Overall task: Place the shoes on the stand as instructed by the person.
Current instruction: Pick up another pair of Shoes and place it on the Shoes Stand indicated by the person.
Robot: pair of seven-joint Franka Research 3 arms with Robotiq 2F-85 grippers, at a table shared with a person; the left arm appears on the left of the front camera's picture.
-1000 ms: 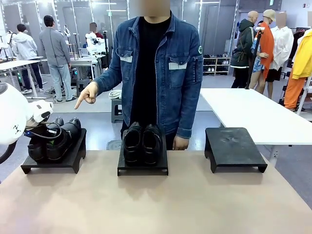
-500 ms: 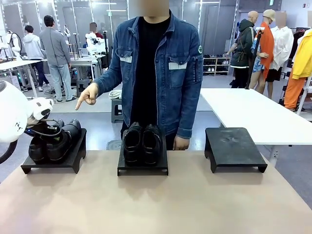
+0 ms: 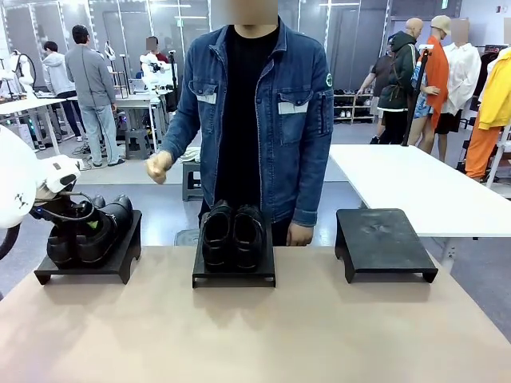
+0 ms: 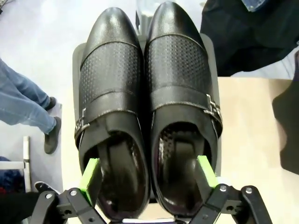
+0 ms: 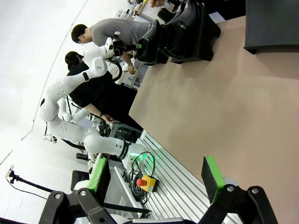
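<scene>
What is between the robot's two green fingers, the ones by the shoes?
In the left wrist view, the heels of both shoes sit between the left gripper's green pads.

Green-padded fingers (image 4: 90,173) spread inside the paired shoes' (image 4: 148,100) heel openings.

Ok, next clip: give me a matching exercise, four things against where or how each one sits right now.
Things:
1. left gripper
2. right gripper
3. right stand
4. middle pair

States:
A. bare top, nothing on it
B. open, one finger inside each shoe of the left pair
C. on the middle stand, in front of the person
D. open, above the table, holding nothing

Pairs: 1-B, 2-D, 3-A, 4-C
</scene>
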